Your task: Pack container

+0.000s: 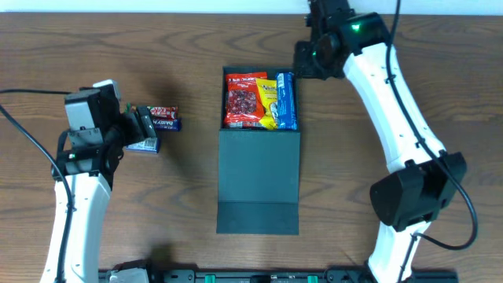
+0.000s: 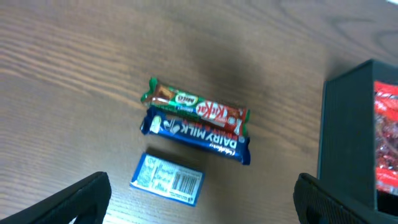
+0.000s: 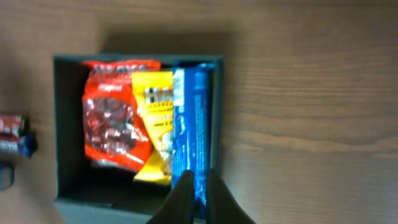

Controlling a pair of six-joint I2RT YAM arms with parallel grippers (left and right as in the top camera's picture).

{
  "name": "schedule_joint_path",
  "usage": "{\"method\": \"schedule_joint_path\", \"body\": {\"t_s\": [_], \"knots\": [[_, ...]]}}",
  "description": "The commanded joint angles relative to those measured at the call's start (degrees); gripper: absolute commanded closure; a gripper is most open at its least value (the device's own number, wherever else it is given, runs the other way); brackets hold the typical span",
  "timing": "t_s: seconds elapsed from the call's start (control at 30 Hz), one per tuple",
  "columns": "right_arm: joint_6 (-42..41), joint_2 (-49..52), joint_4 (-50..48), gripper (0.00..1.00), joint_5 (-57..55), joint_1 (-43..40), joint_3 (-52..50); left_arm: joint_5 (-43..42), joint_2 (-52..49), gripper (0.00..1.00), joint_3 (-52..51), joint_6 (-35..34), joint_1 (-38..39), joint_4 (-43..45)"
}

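A: Overhead shot first. The container (image 2: pixel 348 130) sits mid-table, dark teal-green, with its flap lid (image 1: pixel 258 181) folded out flat toward the robot's side.

B: And it's loaded. 3 packets stand side by side in the box: a red packet (image 1: pixel 245 101), a yellow packet (image 1: pixel 269 98) and a blue packet (image 1: pixel 286 101) against the right wall.

A: Over to the right gripper (image 3: pixel 194 186). What's the wrist camera giving us?

B: Fingers drawn together, tips slightly apart, nothing visible between them. They hang above the far end of that blue packet. I can't tell whether they touch it.

A: From above, that arm is at the box's far right corner.

B: Now the left gripper (image 1: pixel 144 126), well apart from the container, out on the bare table (image 1: pixel 181 212).

A: Wide open! Its wrist view shows 1 finger (image 2: pixel 81 199) low at the left and the other low at the right, and they hold nothing.

B: 3 snacks lie under it. A KitKat bar (image 2: pixel 196 107) and a Dairy Milk bar (image 2: pixel 199 135) lie long side to long side, touching.

A: And a small blue carton (image 2: pixel 168 179) with a barcode lies just beside the Dairy Milk, nearest the fingers.

B: All 3 lie left of the container, none in it.
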State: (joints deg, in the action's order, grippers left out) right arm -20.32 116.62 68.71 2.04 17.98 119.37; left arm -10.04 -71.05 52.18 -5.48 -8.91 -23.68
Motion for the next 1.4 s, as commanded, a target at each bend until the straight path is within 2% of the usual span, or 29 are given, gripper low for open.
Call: {"method": "schedule_joint_path", "body": {"t_s": [0.0,0.1,0.23,0.33,0.53,0.77,0.9,1.07,1.17,1.27,1.37], "knots": [[0.6,0.1,-1.4,0.59,1.0,0.0,0.4,0.8,-0.1,0.05,2.6,1.9,-0.1,-1.4],[0.7,0.1,-4.2,0.17,1.0,0.0,0.4,-1.3,-0.1,0.05,2.8,1.8,-0.1,-1.3],[0.7,0.1,-6.2,0.11,1.0,0.0,0.4,-8.6,-0.1,0.05,2.7,1.6,-0.1,-1.4],[0.8,0.1,-6.9,0.04,0.8,0.0,0.4,-9.5,-0.1,0.05,2.7,0.6,-0.1,-1.4],[2.6,0.1,-7.9,0.03,1.0,-0.9,0.4,-9.5,-0.1,0.05,2.7,-6.2,-0.1,-1.3],[2.6,0.1,-7.5,0.02,1.0,-1.5,0.4,-9.5,-0.1,0.05,2.7,-7.8,-0.1,0.8],[2.6,0.1,-7.5,0.01,1.0,-1.4,0.4,-10.5,-0.1,0.05,2.7,-14.7,-0.1,0.8],[2.6,0.1,-7.6,0.01,1.0,-1.4,0.4,-10.6,-0.1,0.05,2.7,-16.7,-0.1,3.2],[2.6,0.1,-7.7,0.01,1.0,-1.4,0.4,-10.6,-0.1,0.02,2.7,-22.5,-0.1,5.1],[2.6,0.1,-7.7,0.01,1.0,-1.4,0.4,-10.5,-0.5,0.11,2.7,-23.7,-0.1,5.0],[2.6,0.1,-7.9,0.01,1.0,-1.5,0.4,-9.9,-1.6,0.07,2.7,-26.5,-0.1,4.0]]}}
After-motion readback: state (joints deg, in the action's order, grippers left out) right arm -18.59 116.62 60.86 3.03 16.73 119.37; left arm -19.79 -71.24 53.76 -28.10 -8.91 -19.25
